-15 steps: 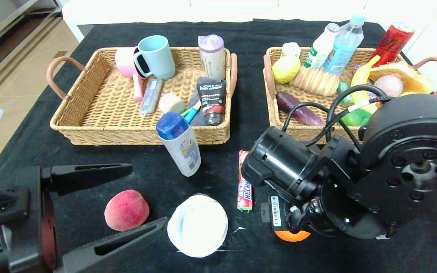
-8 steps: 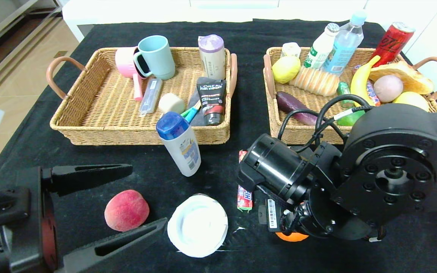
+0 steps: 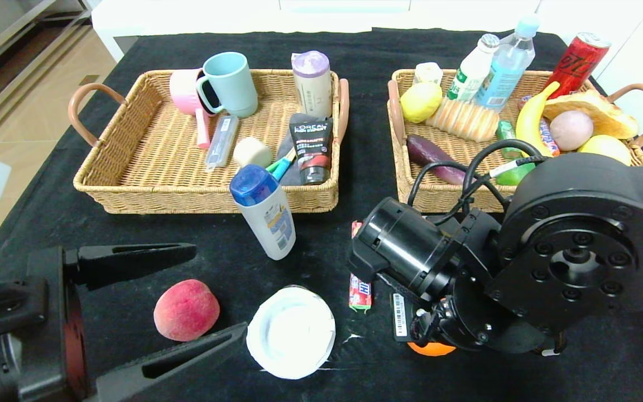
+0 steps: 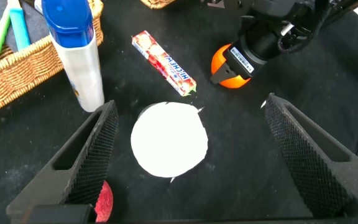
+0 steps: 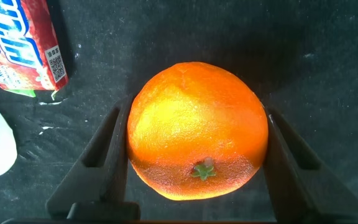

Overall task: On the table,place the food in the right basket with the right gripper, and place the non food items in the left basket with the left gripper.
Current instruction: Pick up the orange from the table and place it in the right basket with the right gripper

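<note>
right arm has dropped slightly lower since a second ago, and now hides less of the right basket (image 3: 405,167); nothing else has shifted.

table (image 3: 321,234): black cloth, both baskets at the far side, loose items in front.

left basket (image 3: 148,184): mugs, tubes, small toiletries. right basket: eggplant (image 3: 436,159), bread, banana, bottles, a can.

right gripper (image 5: 191,162) is down over the orange (image 5: 197,155) near the front edge, fingers (image 5: 101,162) against its sides or just off; can't tell if clamped yet.

left gripper (image 4: 191,149) hangs spread wide above the white dish (image 4: 169,138), holding nothing.

still loose: bottle (image 3: 265,215) standing in front of the left basket, peach (image 3: 186,310) beside the dish, hi-chew stick (image 3: 359,279) just left of the right wrist.

risks: the round orange could squirt out of the tapered fingers if the grip sits off-centre. the wrist sits over the candy and could drag it on lift.
</note>
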### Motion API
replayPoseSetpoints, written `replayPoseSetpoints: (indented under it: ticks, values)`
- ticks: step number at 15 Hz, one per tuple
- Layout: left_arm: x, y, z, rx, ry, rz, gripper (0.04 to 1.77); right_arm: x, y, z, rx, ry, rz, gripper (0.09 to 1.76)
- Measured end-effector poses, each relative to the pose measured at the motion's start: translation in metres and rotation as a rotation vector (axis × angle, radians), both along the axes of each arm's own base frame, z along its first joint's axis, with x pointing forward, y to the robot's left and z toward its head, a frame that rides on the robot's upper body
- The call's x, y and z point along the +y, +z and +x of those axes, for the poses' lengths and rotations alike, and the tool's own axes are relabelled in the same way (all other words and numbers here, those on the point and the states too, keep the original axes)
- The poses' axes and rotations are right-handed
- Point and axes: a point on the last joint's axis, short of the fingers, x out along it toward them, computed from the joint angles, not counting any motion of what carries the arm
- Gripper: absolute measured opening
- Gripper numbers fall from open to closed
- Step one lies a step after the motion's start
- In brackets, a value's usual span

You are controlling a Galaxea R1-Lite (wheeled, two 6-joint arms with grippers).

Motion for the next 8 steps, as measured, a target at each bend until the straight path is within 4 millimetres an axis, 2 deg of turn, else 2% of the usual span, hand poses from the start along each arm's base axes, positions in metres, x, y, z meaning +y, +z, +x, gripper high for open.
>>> replayPoseSetpoints:
  ticks: [8]
  values:
    - [-0.0007, -0.0018, 0.0004, 0.007, -0.003, 0.007, 1.72, 0.0011, -0.0015, 0.0005, 0.002, 0.006, -0.009, 1.25]
